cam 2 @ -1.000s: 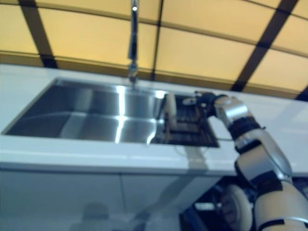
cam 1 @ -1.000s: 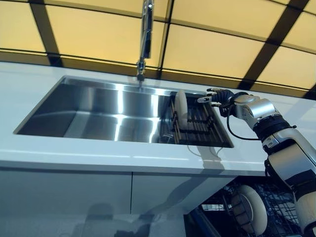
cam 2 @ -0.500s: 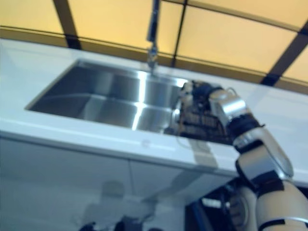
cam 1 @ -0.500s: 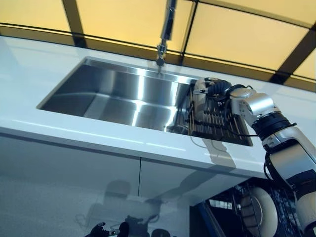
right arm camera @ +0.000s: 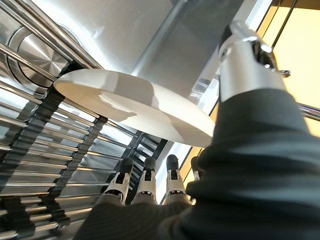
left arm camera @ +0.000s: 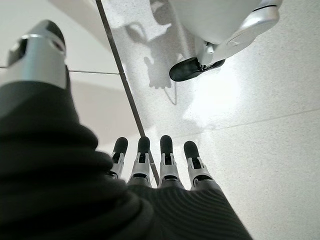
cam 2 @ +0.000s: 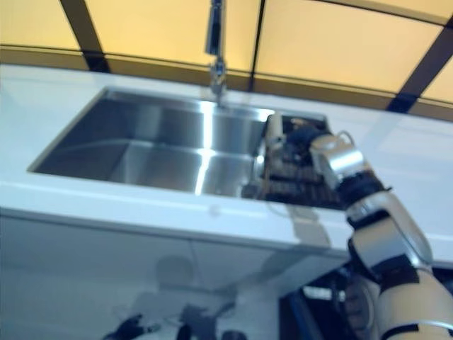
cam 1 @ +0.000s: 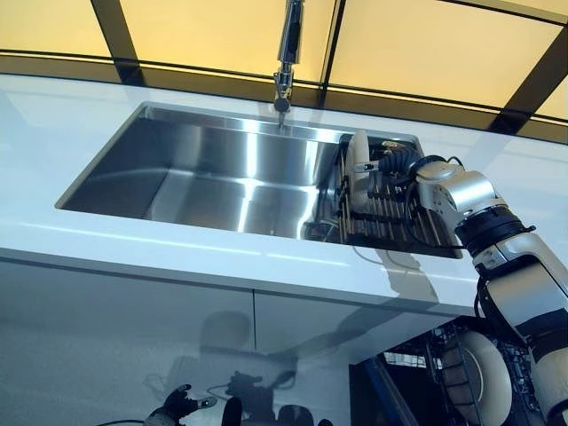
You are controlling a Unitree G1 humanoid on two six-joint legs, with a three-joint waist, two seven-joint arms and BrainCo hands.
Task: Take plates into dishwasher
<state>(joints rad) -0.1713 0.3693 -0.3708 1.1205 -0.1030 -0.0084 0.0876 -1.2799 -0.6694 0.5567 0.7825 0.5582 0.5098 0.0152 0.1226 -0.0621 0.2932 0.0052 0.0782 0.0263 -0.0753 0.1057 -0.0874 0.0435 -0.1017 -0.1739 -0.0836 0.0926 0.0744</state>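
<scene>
The right arm reached up and across the white surface (cam 1: 177, 253) from the lower right, its forearm angled toward the sink (cam 1: 222, 173), with the right hand (cam 1: 390, 164) held over the dark drying rack (cam 1: 390, 226) that sat in the sink's right end. In the right wrist view the fingers (right arm camera: 146, 176) ran out straight in a row, side by side, with the thumb (right arm camera: 240, 60) raised apart from them; they were uncurled and clasped nothing. The white plate (cam 1: 358, 173) stood on edge in the rack just past the fingertips, between the fingers and the thumb. Whether any fingertip touched it could not be told. The plate's faces were turned toward the sink's left and right ends, so its long axis ran upright and front to back along the rack's slots.

The faucet (cam 1: 287, 53) rose behind the sink, well beyond the fingers. A second plate (cam 1: 479, 377) stood in the wire dishwasher rack (cam 1: 444, 355) below the surface, beneath the right forearm.

The left hand (left arm camera: 160, 165) hung low, its fingers straight and relaxed over the pale floor (left arm camera: 270, 165), holding nothing.
</scene>
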